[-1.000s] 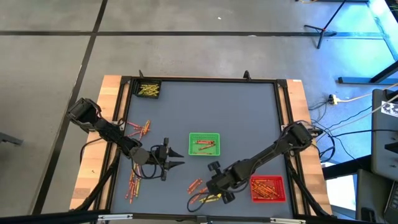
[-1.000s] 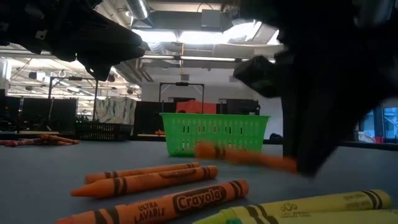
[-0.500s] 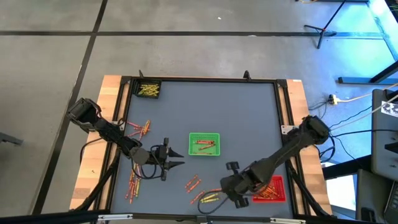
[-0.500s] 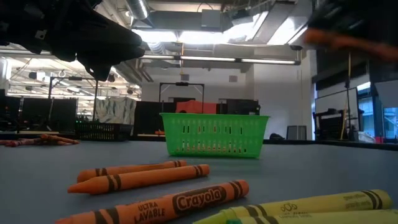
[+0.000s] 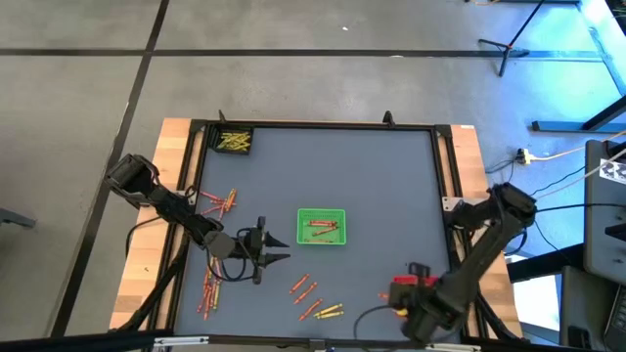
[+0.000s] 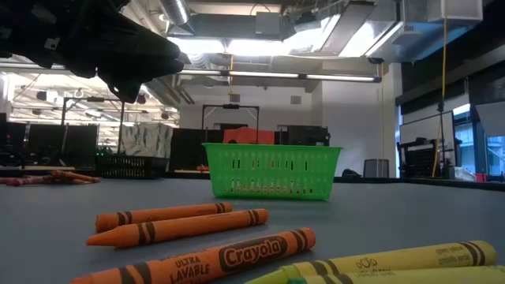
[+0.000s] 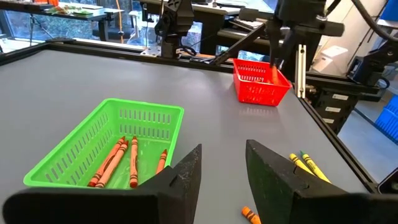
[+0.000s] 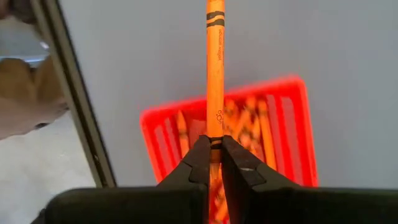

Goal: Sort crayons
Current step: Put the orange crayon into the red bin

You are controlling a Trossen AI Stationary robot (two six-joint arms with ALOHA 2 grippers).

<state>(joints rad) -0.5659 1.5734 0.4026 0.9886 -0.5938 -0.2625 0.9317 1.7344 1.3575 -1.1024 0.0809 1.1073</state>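
My right gripper [image 8: 214, 158] is shut on an orange crayon [image 8: 214, 68] above the red tray [image 8: 292, 118], which holds several orange crayons; in the high view it stands at the front right [image 5: 411, 291]. My left gripper [image 7: 222, 168] waits open at the table's left [image 5: 279, 249], just short of the green tray [image 7: 93, 149], which has four crayons lying on its floor. Loose orange crayons [image 5: 305, 287] and yellow ones [image 5: 329, 311] lie flat near the front edge. My right gripper pinches the orange crayon between its two fingers at the black band near one end [image 8: 214, 130]. The fingers point down from above and the crayon lies crosswise to them. Its long free part sticks out sideways from the fingertips [image 7: 273, 70], clear of the red tray [image 7: 261, 87].
More crayons lie along the left edge [image 5: 209, 286] and farther back [image 5: 221, 201]. A dark tray of yellow crayons [image 5: 235, 142] sits at the back left corner. A raised black frame [image 5: 323, 125] rims the grey mat, whose far middle and right are open.
My right gripper has lifted the orange crayon off the table near the front edge, carried it up and toward the table's right edge until it is over the red tray, and rolled its wrist on the way. The loose crayons it left behind lie uncovered.
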